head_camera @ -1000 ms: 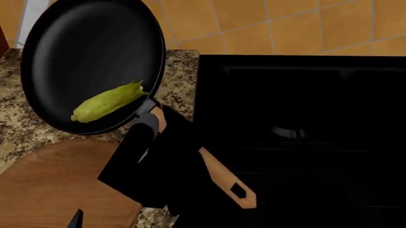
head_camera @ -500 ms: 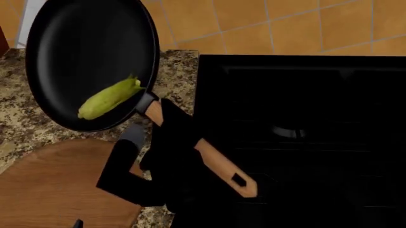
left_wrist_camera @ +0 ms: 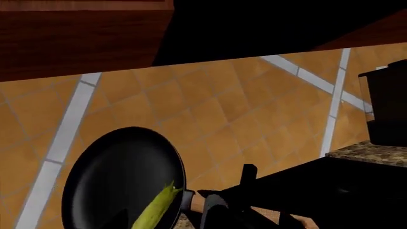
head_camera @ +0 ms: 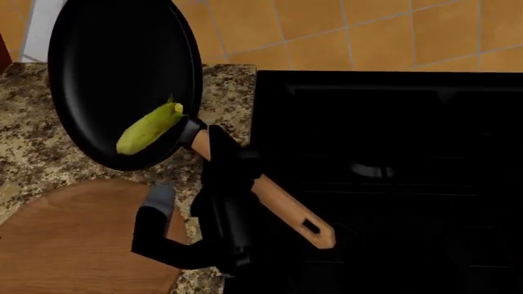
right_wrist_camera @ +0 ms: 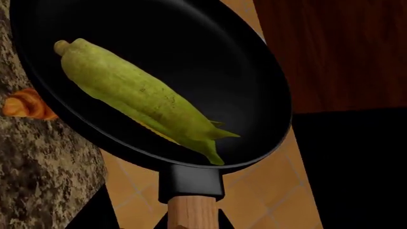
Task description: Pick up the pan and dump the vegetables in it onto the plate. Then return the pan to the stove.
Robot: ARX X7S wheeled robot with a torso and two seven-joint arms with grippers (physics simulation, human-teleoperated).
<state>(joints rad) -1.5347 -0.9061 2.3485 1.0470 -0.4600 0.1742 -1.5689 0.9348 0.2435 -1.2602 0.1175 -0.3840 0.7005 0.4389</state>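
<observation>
My right gripper (head_camera: pixel 231 166) is shut on the tan handle of the black pan (head_camera: pixel 114 61) and holds it tilted in the air above the granite counter, just beyond the brown wooden plate (head_camera: pixel 65 239). The corn (head_camera: pixel 149 128) lies inside the pan against the rim near the handle. In the right wrist view the pan (right_wrist_camera: pixel 190 52) and the corn (right_wrist_camera: pixel 137 98) fill the frame, with the handle running into my right gripper (right_wrist_camera: pixel 190 224). The left wrist view shows the pan (left_wrist_camera: pixel 121 176) and the corn (left_wrist_camera: pixel 156 212) from the side. The stove (head_camera: pixel 392 171) is at the right. My left gripper is out of view.
The speckled granite counter (head_camera: pixel 33 153) runs left of the stove under the pan and plate. A small croissant (right_wrist_camera: pixel 28 105) lies on the counter beyond the pan. An orange tiled wall (head_camera: pixel 368 30) stands behind, with dark wooden cabinets (left_wrist_camera: pixel 76 43) above.
The pan has rolled further onto its edge and shifted a little right. The corn has slid toward the handle side. My right wrist has turned, and the left gripper's tip has left the bottom edge.
</observation>
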